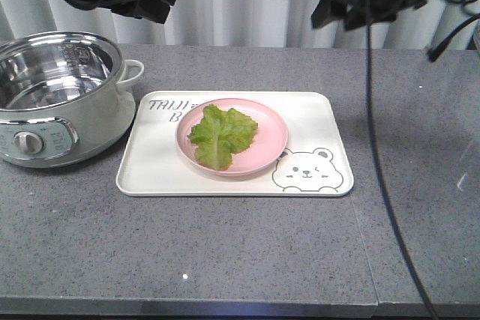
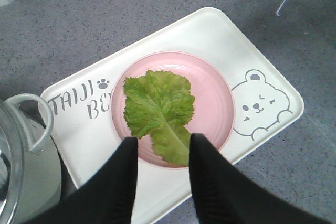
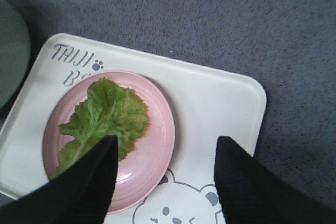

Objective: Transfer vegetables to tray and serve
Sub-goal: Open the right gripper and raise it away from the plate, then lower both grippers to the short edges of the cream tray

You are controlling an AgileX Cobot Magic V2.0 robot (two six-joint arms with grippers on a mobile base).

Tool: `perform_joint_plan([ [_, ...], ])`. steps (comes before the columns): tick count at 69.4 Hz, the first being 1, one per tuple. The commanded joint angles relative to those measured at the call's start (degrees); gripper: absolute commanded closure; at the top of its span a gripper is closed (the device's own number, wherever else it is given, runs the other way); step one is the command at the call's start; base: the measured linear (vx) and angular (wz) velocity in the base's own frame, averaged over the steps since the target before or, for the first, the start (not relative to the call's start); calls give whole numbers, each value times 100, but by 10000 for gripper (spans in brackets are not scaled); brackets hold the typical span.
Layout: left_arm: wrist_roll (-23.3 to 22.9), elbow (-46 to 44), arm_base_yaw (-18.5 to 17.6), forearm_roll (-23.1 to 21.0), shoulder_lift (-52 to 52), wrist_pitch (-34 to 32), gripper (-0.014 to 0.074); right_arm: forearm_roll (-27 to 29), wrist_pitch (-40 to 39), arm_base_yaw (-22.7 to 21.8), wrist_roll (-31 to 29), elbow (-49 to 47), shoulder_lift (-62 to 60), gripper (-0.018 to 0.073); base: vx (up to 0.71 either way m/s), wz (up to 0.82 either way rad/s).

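The vegetables, a single crinkled green lettuce leaf (image 1: 222, 134), lie on a round pink plate (image 1: 268, 127). That plate stands on the cream tray (image 1: 319, 121) with grey lettering and a bear face, in the middle of the grey counter. Both arms hang high above the tray's far side. In the left wrist view my left gripper (image 2: 163, 142) is open and empty above the leaf (image 2: 160, 111). Over the plate (image 3: 157, 129) and tray (image 3: 220, 98), my right gripper (image 3: 167, 142) is also open and empty, with the leaf (image 3: 105, 114) to its left.
A pale green electric pot (image 1: 52, 95) with a shiny steel bowl and a side handle stands left of the tray, almost touching it. A black cable (image 1: 375, 148) hangs down on the right. The counter's front edge runs along the bottom.
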Motion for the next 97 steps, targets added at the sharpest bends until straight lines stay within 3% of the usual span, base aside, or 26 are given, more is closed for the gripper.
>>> perform_joint_plan([
  [1, -42, -177, -38, 100, -224, -70, 367, -53, 178, -14, 195, -177, -688, 163, 0, 0],
  [18, -57, -177, -38, 469, -224, -70, 367, -153, 185, -14, 78, -55, -2061, 163, 0, 0],
  [32, -57, -177, -38, 515, -224, -70, 367, -476, 180, -14, -60, 1654, -3117, 163, 0, 0],
  [38, -57, -134, -38, 642, -224, -70, 367, -776, 92, -29, -89, 2241, -3010, 163, 0, 0],
  [45, -65, 132, -38, 943, -224, -70, 367, -737, 162, -29, -114, 2443, -2669, 163, 0, 0],
  [57, -761, 942, -38, 1562, -224, -70, 367, -731, 54, -29, -114, 2443, -2086, 163, 0, 0],
  [68, -1109, 1490, -30, 1567, -224, -70, 367, -699, 174, -29, -199, 2456, -1756, 163, 0, 0],
  [83, -1762, 1986, 351, 1506, -224, -70, 365, -677, 174, -29, -200, 2456, -1489, 163, 0, 0],
  [97, -1913, 2158, 428, 1398, -218, -68, 362, -595, 174, -29, -78, 2472, -1262, 163, 0, 0],
])
